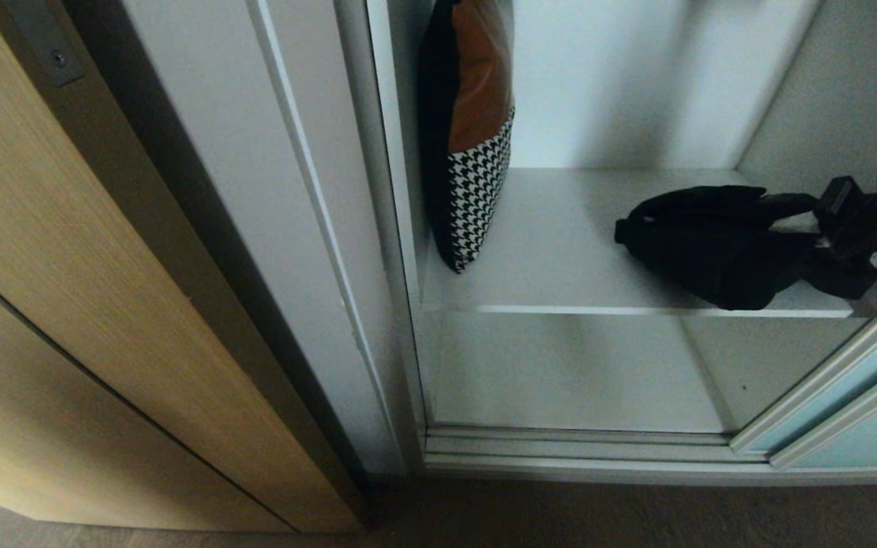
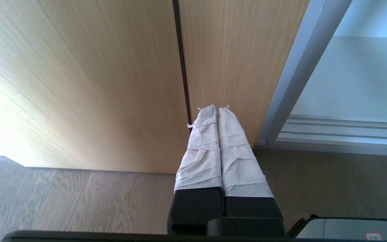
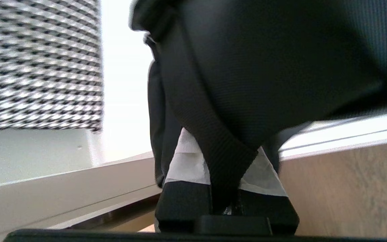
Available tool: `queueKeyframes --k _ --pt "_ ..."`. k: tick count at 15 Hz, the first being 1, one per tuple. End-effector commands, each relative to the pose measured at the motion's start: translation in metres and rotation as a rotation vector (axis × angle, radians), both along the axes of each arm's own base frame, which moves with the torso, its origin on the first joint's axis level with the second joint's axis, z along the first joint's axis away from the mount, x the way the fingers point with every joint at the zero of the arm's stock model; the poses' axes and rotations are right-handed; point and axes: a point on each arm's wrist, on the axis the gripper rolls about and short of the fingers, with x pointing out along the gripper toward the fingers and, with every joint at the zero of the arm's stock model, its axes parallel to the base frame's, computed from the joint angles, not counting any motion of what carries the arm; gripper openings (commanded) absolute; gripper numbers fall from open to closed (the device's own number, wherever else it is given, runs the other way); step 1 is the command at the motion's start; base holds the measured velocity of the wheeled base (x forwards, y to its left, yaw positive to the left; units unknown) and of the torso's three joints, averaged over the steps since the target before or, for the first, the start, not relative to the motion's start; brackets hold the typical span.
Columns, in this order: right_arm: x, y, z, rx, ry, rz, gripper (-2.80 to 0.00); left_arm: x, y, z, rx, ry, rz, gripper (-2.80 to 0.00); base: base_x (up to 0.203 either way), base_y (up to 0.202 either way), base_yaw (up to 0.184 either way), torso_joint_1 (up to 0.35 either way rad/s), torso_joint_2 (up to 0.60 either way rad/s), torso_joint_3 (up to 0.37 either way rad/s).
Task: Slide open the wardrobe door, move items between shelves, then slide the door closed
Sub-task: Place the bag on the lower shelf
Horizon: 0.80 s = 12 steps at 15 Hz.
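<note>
A black fabric bag is at the right end of the white shelf, with its lower side over the shelf's front edge. My right gripper reaches in from the right and is shut on the bag's strap. In the right wrist view the black strap runs between the white-wrapped fingers, and the bag fills the space above them. The sliding wardrobe door, of turquoise glass in a silver frame, stands pushed to the right. My left gripper is shut and empty, low by the tan door.
A cushion, orange above and houndstooth below, stands on edge at the shelf's left end against the wardrobe wall. A lower shelf lies beneath. The tan wood-grain door fills the left. The door tracks run along the wooden floor.
</note>
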Motion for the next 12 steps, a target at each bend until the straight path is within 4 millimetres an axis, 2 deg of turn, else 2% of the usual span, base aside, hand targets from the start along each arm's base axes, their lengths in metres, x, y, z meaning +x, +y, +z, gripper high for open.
queueKeyframes --k 1,5,9,12 --pt "-0.036 0.005 0.034 -0.028 -0.091 -0.016 -2.80 0.000 0.000 0.000 0.000 0.001 -0.001 -2.80 0.000 0.000 0.000 0.000 0.00 0.000" --pt "-0.073 0.015 0.054 -0.065 -0.125 -0.010 -2.80 0.000 0.000 0.000 0.000 0.001 0.000 -2.80 0.000 0.000 0.000 0.000 0.00 0.000" --pt "-0.108 0.026 0.057 -0.124 -0.148 0.006 -2.80 0.000 0.000 0.000 0.000 0.001 -0.001 -2.80 0.000 0.000 0.000 0.000 0.00 0.000" --pt "-0.132 0.028 0.068 -0.153 -0.194 -0.019 -2.80 0.000 0.000 0.000 0.000 0.002 -0.001 -2.80 0.000 0.000 0.000 0.000 0.00 0.000"
